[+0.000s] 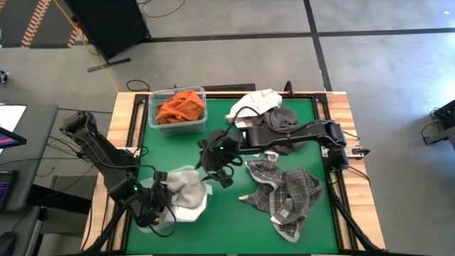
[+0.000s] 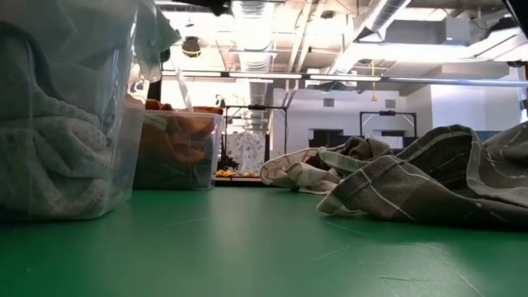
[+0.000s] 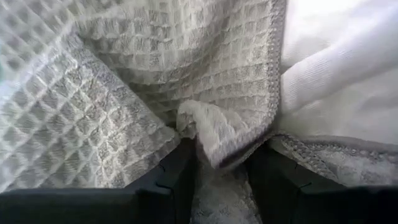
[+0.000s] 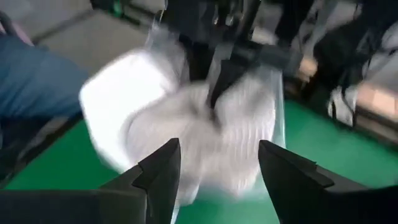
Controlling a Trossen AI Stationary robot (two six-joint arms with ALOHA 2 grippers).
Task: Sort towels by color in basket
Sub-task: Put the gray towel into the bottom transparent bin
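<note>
Left pincer (image 3: 221,180) clamped on grey waffle towel (image 3: 124,93), seen in wrist and high views; right pincer (image 4: 217,168) apart, empty.

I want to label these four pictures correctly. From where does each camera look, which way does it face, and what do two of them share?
High: above the table, facing down; both arms, left claw, right claw.
Low: at table height, facing across; checked towels, no arm visible.
Left wrist: on the left arm, facing a grey waffle towel pinched between its fingers.
Right wrist: on the right arm, facing the clear bin; open fingers.
Shared: high and low both show the orange-towel bin.
</note>
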